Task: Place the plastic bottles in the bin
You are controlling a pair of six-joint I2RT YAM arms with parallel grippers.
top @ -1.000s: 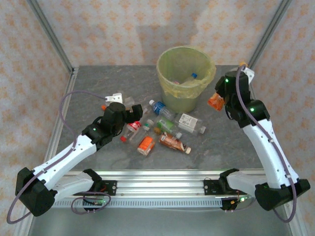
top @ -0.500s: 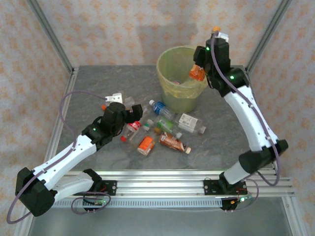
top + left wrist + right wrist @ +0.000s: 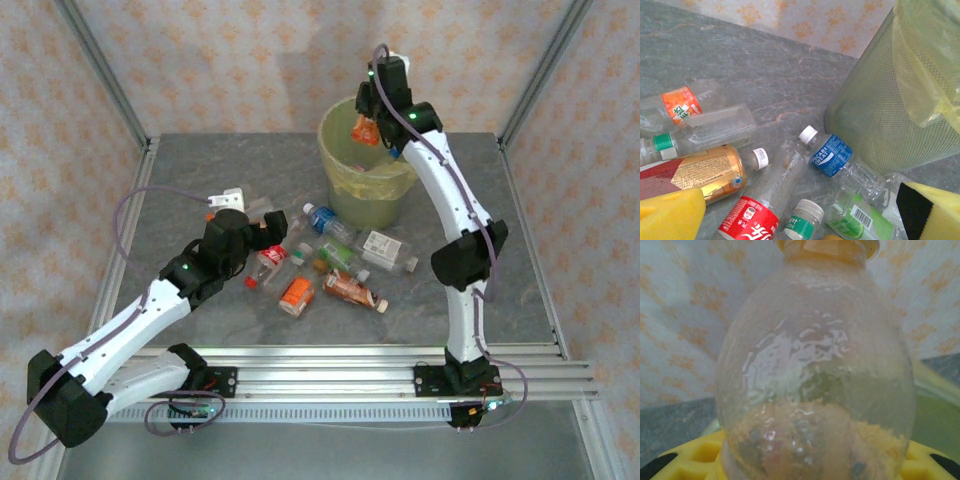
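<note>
**Top external view:** The right gripper [image 3: 366, 122] hangs over the mouth of the bin [image 3: 372, 205]. It is clamped on an orange-labelled bottle [image 3: 363, 130], which sits directly beneath it and just above the rim. By the look of it the bottle is ready to drop but not yet let go. The left gripper [image 3: 262, 232] is empty, with its jaws wide apart. It hovers low over the desk [image 3: 200, 170] at the edge of a cluster of loose bottles [image 3: 340, 255] lying just ahead of it and to its right. With that whole pile left to move, the job looks well short of half done. The right arm and the liner mask what already lies inside the bin.

**Left wrist view:** The gripper's yellow pads [image 3: 670, 212] stand spread at either side. A red-labelled bottle [image 3: 751, 220] lies just ahead between them, beside a green-banded one [image 3: 802, 220]. Further ahead, a blue-labelled bottle [image 3: 831, 155] rests against the bin's mesh wall. Off to the left lie a gold-labelled bottle [image 3: 705, 170], a clear plastic bottle [image 3: 720, 122] and an orange-banded bottle [image 3: 682, 105]. Several of these are cut off at the edges of the picture.

**Right wrist view:** The clamped bottle points its orange cap away from the gripper, and its clear shoulder is blurred. Yellow gripper pads [image 3: 690, 460] show at its base, but the bottle hides the contact itself. Its label cannot be read.
</note>
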